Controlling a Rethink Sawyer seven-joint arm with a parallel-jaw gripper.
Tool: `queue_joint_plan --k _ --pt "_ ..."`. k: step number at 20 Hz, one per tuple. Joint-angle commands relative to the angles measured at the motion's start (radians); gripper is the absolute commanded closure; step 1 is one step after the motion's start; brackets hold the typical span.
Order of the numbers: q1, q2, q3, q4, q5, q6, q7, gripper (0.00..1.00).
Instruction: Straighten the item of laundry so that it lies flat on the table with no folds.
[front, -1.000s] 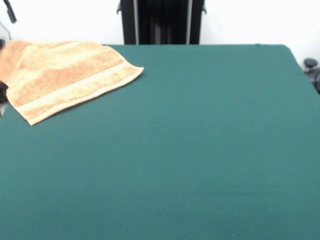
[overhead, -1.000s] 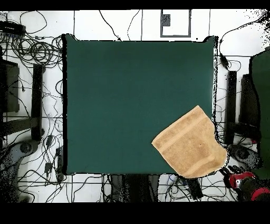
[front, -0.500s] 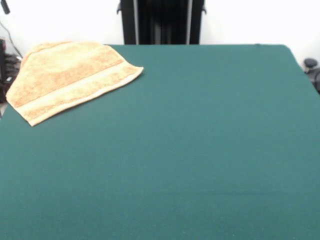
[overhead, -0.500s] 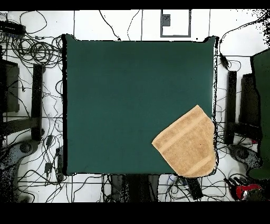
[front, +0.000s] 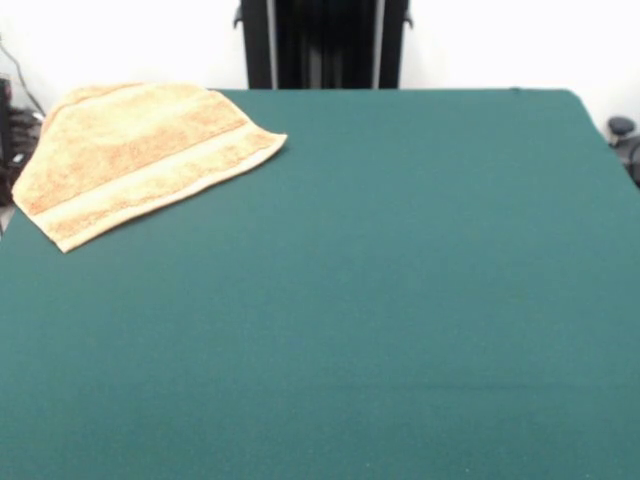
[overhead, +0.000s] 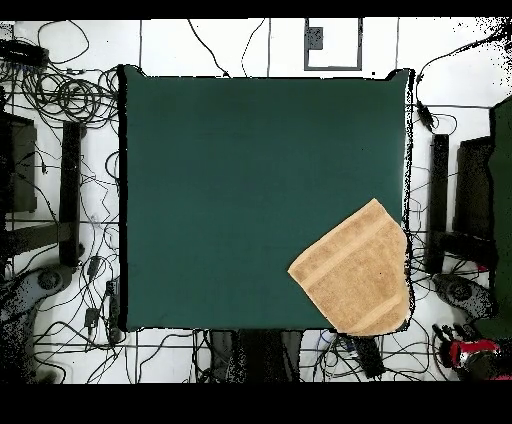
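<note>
The item of laundry (front: 135, 155) is an orange-tan towel with paler band stripes, lying spread at the far left corner of the green table (front: 380, 280). From overhead the item of laundry (overhead: 355, 270) sits at the table's (overhead: 250, 190) bottom right corner, and its outer side ends in a rounded line at the table's edge. Whether a corner hangs down or is tucked under there is hidden. The gripper (overhead: 455, 350) shows only as a dark and red end of the arm off the table, beyond that corner and apart from the towel.
Cables, black stands and boxes (overhead: 70, 190) lie on the white floor all round the table. A black upright structure (front: 325, 45) stands behind the table's far edge. A small dark knob (front: 622, 128) sits past the right edge.
A second ago the towel's outer corner reached out past the table's edge towards the gripper. That corner has dropped back to the edge, and the arm has drawn away off the table.
</note>
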Motion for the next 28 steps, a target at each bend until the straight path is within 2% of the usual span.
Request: queue_joint_plan --k 1,4,7,9,11,15,18,23,25,28 --pt "0.149 0.138 -0.141 0.089 -0.079 -0.255 0.199 0.0" --pt "0.238 0.105 -0.228 0.101 -0.111 -0.398 0.307 0.0" --pt "0.307 0.089 -0.304 0.094 -0.095 -0.512 0.334 0.0" --pt "0.334 0.118 -0.354 0.082 -0.058 -0.561 0.339 0.0" --pt "0.377 0.134 -0.421 0.077 0.001 -0.593 0.377 0.0" --pt "0.552 0.106 -0.638 0.134 0.171 -0.698 0.533 0.0" --pt "0.61 0.107 -0.715 0.181 0.275 -0.754 0.552 0.0" --pt "0.642 0.115 -0.75 0.209 0.33 -0.81 0.512 0.0" --pt "0.593 0.104 -0.719 0.208 0.327 -0.761 0.483 0.0" --pt "0.581 0.131 -0.713 0.191 0.326 -0.75 0.473 0.0"
